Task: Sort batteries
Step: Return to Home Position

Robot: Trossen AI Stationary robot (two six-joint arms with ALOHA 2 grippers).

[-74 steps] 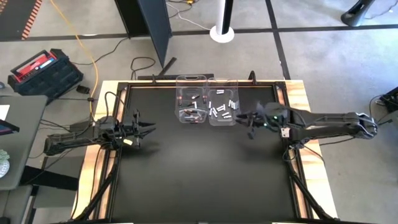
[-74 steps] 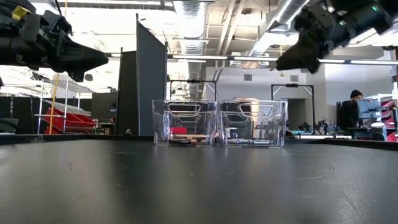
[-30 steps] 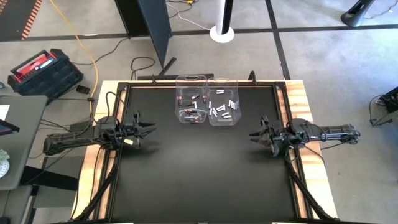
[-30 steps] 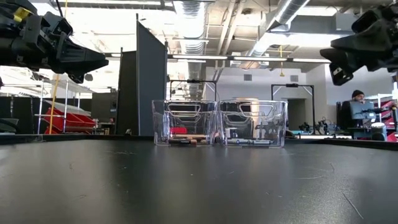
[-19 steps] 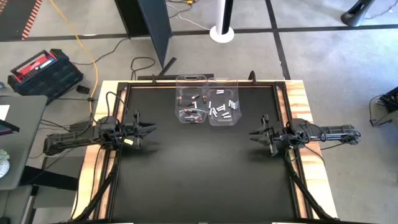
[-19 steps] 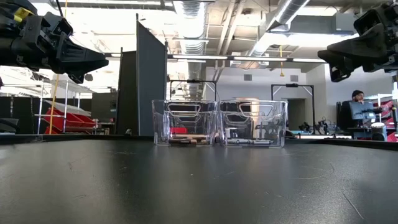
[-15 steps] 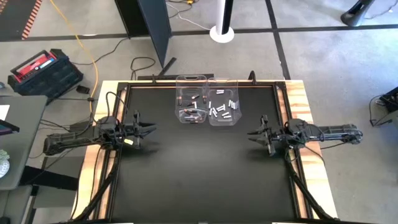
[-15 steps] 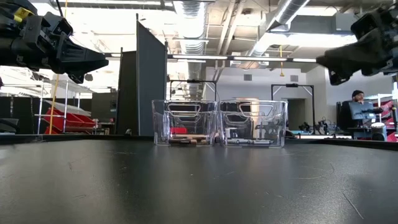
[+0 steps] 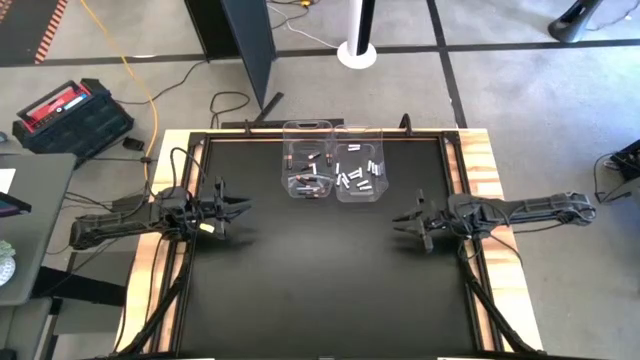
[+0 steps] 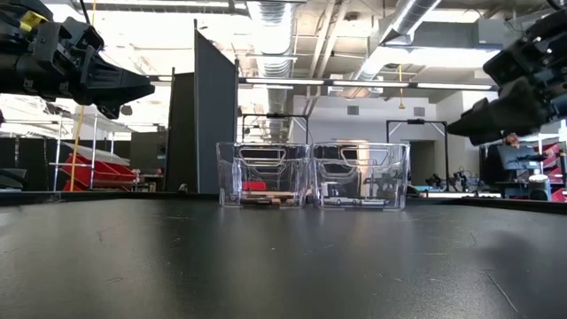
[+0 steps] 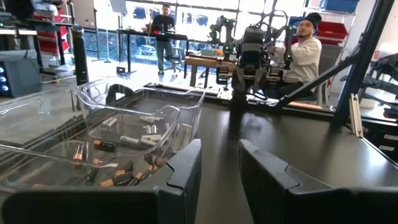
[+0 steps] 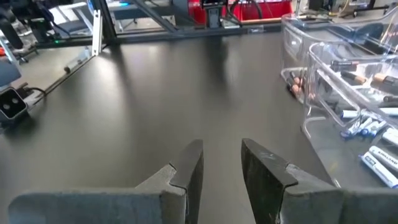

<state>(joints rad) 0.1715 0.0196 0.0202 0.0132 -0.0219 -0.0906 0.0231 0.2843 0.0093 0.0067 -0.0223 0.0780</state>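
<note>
Two clear bins stand side by side at the table's far middle. The left bin [image 9: 307,173] holds the dark, copper-toned batteries [image 11: 118,178]. The right bin [image 9: 360,175] holds the white batteries [image 12: 375,148]. My left gripper [image 9: 240,207] hovers level above the table's left side, its fingers open with nothing between them [image 11: 219,155]. My right gripper [image 9: 398,220] hovers over the table's right side, tipped slightly down toward the bare tabletop. Its fingers are also open with nothing between them [image 12: 222,155].
The black tabletop [image 9: 320,280] stretches between the two arms and toward the near edge. A wooden frame [image 9: 490,170] borders the table. People [image 11: 305,53] sit and stand in the room beyond the table.
My right gripper has sunk closer to the table and moved a little toward the table's near edge, tipping its fingers downward. Its fingers have kept the same gap.
</note>
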